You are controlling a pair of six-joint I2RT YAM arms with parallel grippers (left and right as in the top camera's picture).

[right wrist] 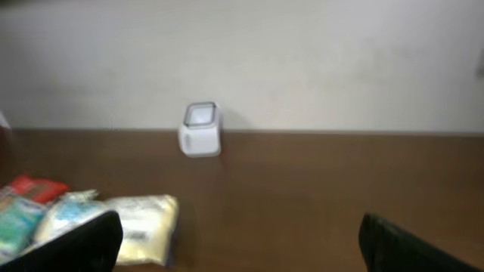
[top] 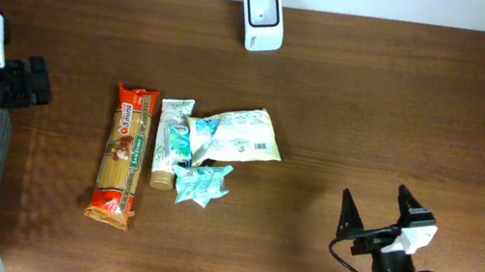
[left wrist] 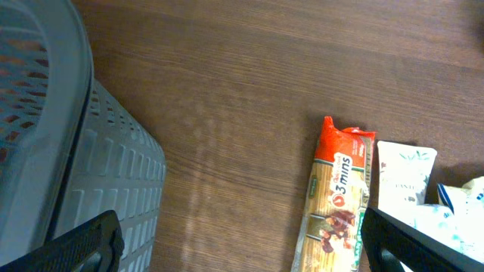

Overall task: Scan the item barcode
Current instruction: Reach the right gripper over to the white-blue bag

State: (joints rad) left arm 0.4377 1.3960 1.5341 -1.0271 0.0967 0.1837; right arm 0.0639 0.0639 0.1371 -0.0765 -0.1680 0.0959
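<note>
Quick status: both claws are spread wide with nothing in them. My right gripper (top: 376,208) is held level at 5 o'clock over the table (top: 404,103). My left gripper (left wrist: 240,243) sits out at the 9 o'clock edge by the grey basket (left wrist: 45,151).

The items are bunched just left of centre: a spaghetti pack (top: 123,154), a tube (top: 169,142), a white pouch (top: 240,136) and a small teal packet (top: 201,184), all touching or nearly so. The scanner (top: 263,19) sits at the 12 o'clock edge.

My take on the pick: go for the pouch, since it's on the outside of the bunch at 3 o'clock. Pinch it by a free edge so the neighbours don't drag along. I can make out a barcode on the pouch's upper face, at its right end, so I'd present that face flat to the scanner window.
</note>
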